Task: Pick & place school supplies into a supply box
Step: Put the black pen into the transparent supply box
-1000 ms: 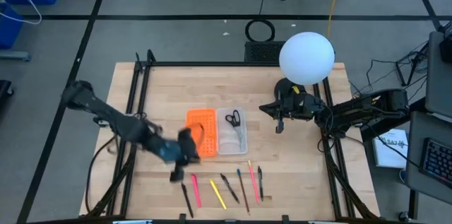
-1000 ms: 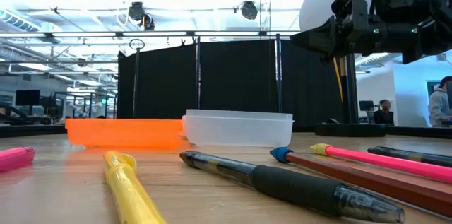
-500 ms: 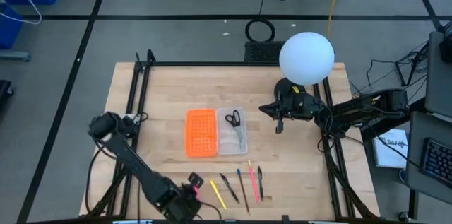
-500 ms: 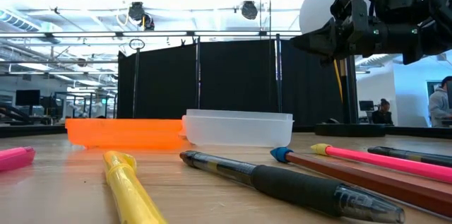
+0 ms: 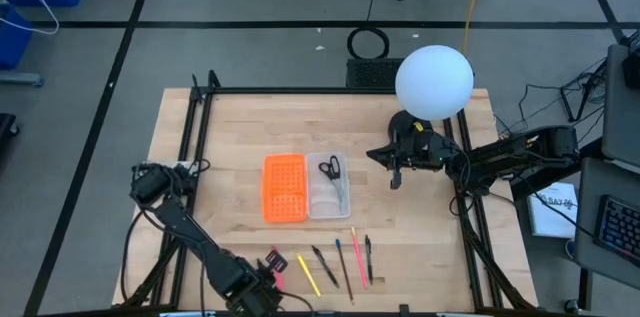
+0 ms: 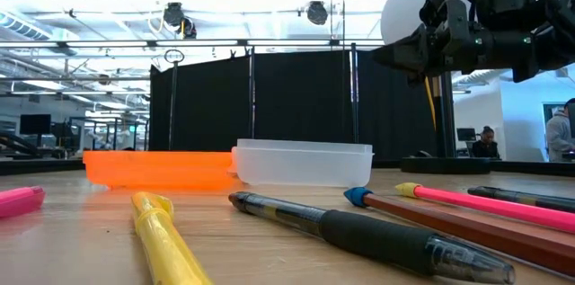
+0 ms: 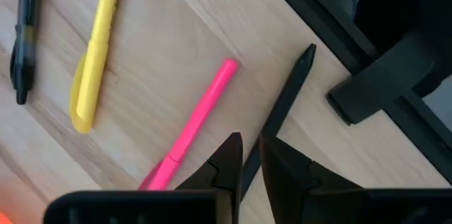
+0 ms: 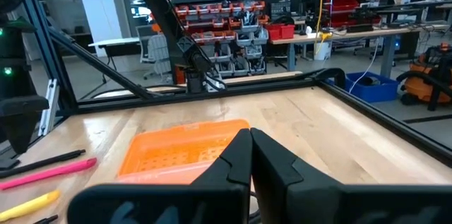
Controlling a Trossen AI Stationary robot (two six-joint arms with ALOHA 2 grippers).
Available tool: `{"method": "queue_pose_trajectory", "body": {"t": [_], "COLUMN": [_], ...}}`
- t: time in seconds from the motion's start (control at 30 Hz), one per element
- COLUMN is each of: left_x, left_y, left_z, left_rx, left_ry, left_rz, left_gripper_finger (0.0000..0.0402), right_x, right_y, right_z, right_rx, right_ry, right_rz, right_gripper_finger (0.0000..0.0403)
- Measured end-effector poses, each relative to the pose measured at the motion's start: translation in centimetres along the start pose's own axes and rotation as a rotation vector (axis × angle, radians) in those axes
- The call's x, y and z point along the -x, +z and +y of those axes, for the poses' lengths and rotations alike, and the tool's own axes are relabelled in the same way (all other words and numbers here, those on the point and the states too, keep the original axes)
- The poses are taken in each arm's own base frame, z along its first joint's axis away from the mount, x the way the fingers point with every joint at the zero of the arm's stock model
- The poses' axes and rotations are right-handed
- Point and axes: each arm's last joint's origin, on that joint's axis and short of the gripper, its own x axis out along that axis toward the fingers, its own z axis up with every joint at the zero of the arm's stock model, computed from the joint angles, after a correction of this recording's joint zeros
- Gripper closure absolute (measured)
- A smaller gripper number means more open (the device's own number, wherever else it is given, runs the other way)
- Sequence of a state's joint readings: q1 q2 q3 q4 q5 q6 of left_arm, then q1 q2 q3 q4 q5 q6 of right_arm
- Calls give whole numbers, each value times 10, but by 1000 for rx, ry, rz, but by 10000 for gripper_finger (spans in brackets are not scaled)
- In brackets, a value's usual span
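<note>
The supply box lies open mid-table, an orange half joined to a clear half that holds black-handled scissors. A row of pens and pencils lies near the front edge: yellow, black, a blue-tipped pencil, pink and black. My left gripper points down at the row's left end. Its fingers stand narrowly open astride a black pen, beside a pink pen. My right gripper hovers shut to the right of the box, pointing level. My left gripper comes from above with one fingertip on each side of the black pen toward its far end, the fingers across the pen. The pen lies flat on the table. I cannot tell whether the fingertips touch it.
Black frame rails run along the table's left and right sides, and one corner bracket sits close beside the black pen. A white globe hangs over the far right. Bare wood lies left of the box.
My left gripper has swung from beside the box's orange half toward the table's near edge and down to the left end of the pen row, turning as it went. Most of the move came early, and it has since nearly stopped. The pens have not moved.
</note>
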State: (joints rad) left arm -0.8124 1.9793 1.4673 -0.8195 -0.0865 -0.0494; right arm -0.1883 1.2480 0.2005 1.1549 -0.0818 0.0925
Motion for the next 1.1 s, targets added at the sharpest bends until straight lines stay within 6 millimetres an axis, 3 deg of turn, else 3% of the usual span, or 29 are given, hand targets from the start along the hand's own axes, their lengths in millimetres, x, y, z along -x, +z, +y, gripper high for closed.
{"method": "queue_pose_trajectory", "body": {"t": [0.47, 0.67, 0.87, 1.1], "left_x": [-8, -16, -27, -31], "left_y": [-1, -2, -5, -6], "left_z": [3, 2, -4, -8], "left_rx": [-105, -118, -152, -167], "left_ry": [53, 39, -11, -21], "left_rz": [29, 42, 86, 100], "left_gripper_finger": [211, 206, 206, 206], "right_x": [0, 3, 7, 9], "right_y": [-1, 5, 10, 10], "right_z": [0, 1, 7, 8], "right_rx": [-18, -21, -11, -14], "right_ry": [-1, 7, 202, 211], "right_rz": [14, -8, -2, 10], "right_gripper_finger": [403, 403, 403, 403]}}
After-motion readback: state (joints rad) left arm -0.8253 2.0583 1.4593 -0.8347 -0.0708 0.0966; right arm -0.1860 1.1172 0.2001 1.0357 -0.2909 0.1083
